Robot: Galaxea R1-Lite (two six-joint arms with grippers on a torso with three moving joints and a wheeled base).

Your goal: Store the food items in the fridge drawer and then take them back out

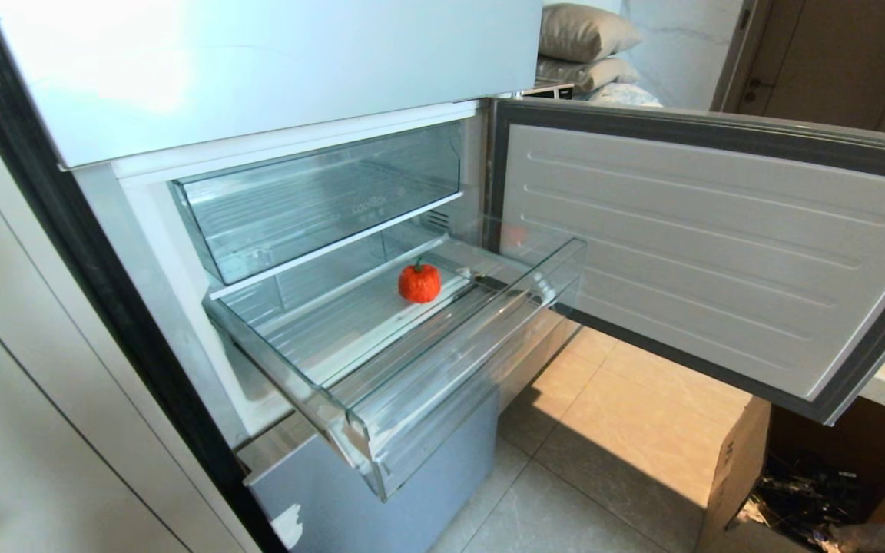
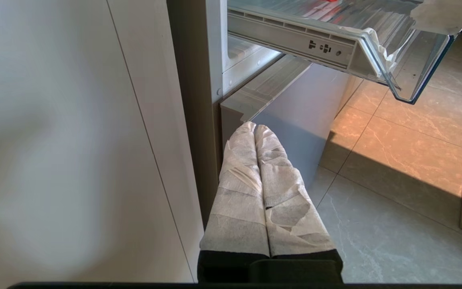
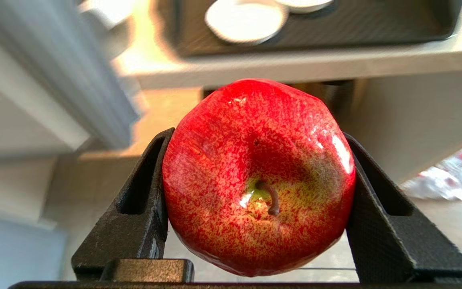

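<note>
right wrist view fills with a glossy red apple (image 3: 258,176), speckled yellow-green around its short brown stem, clamped between the two black fingers (image 3: 134,204) of the right gripper (image 3: 255,208); one finger presses each side of the fruit and the stem end faces the camera. beyond it, blurred, a pale counter edge (image 3: 295,66) carries a dark tray (image 3: 375,28) with white dishes (image 3: 245,20). this gripper shows in no other view.

left wrist view has the left gripper (image 2: 254,130) low beside the fridge base, its paper-wrapped fingers (image 2: 239,192) pressed together with nothing between them, hanging above the grey tiled floor (image 2: 395,208). the pulled-out fridge drawer (image 2: 375,44) juts above and ahead of it, well apart.

head view shows neither arm. the clear shallow fridge drawer (image 1: 381,430) stands pulled out under a taller clear drawer (image 1: 319,200), and a small rough red tomato-like piece (image 1: 419,282) with a dark stem sits upright on its ribbed floor, toward the back. the fridge door (image 1: 719,253) swings open on the right, a cardboard box (image 1: 742,468) on the floor below it, pillows (image 1: 585,46) stacked far behind
</note>
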